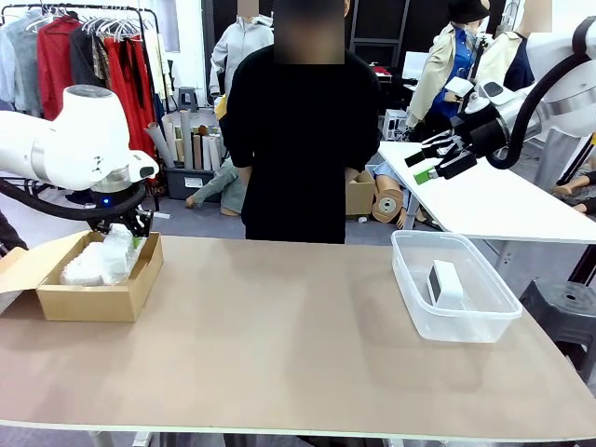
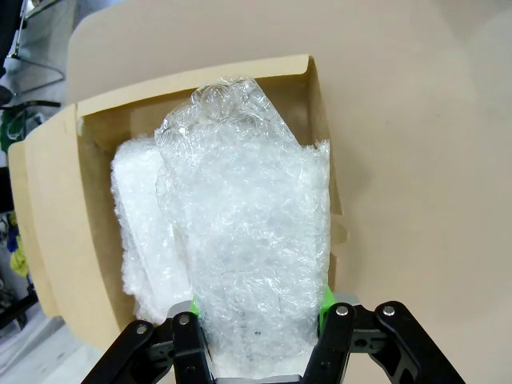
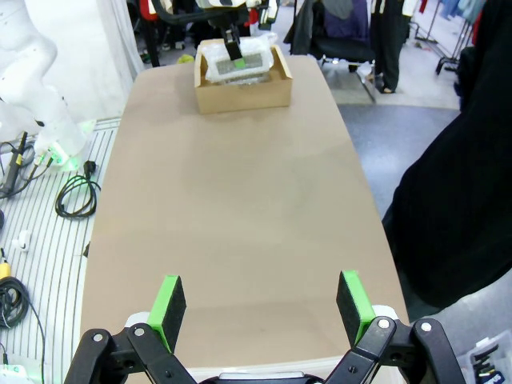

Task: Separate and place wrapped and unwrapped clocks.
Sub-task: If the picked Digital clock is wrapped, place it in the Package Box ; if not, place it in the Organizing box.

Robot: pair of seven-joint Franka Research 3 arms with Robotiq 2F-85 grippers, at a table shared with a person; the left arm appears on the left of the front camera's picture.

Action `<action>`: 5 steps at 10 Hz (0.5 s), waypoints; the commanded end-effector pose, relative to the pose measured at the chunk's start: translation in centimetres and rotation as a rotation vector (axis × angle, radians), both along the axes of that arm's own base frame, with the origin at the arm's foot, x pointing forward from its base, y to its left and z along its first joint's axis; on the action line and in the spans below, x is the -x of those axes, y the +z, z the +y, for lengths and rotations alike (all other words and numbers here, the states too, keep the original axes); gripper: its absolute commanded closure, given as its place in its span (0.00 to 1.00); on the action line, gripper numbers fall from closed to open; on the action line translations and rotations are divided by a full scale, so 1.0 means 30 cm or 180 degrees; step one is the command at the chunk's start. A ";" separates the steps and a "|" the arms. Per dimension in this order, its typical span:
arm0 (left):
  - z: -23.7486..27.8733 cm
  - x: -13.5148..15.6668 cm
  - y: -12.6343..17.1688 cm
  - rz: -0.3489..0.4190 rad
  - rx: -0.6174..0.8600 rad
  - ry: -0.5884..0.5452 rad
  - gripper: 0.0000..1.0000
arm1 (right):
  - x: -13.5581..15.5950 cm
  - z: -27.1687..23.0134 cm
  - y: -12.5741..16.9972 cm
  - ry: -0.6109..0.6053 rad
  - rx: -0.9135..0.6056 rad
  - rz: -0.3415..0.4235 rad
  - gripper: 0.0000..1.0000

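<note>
My left gripper is shut on a slim bubble-wrapped clock, holding it in the brown cardboard box. A second wrapped clock lies beside it in the box. In the front view the left gripper hangs over the box at the table's left, among the wrapped bundles. The bare white clock lies in the clear plastic tub on the right. Raised high above the tub, my right gripper is open and holds nothing; its green pads stand wide apart over the table.
A person in black stands at the table's far edge, behind the middle. A white table lies behind the right arm. In the right wrist view the cardboard box sits at the table's far end, with cables on the floor alongside.
</note>
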State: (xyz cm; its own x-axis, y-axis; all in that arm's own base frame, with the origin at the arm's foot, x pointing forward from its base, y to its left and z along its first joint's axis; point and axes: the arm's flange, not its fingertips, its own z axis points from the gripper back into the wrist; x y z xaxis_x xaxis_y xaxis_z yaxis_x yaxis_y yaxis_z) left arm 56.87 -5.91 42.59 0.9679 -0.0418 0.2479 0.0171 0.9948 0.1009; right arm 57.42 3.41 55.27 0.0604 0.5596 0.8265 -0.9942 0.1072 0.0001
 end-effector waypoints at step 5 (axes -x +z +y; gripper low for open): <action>0.011 -0.011 -0.064 0.0062 0.0159 -0.0019 1.00 | 0.001 0.001 0.008 -0.0006 -0.0001 -0.0019 0.00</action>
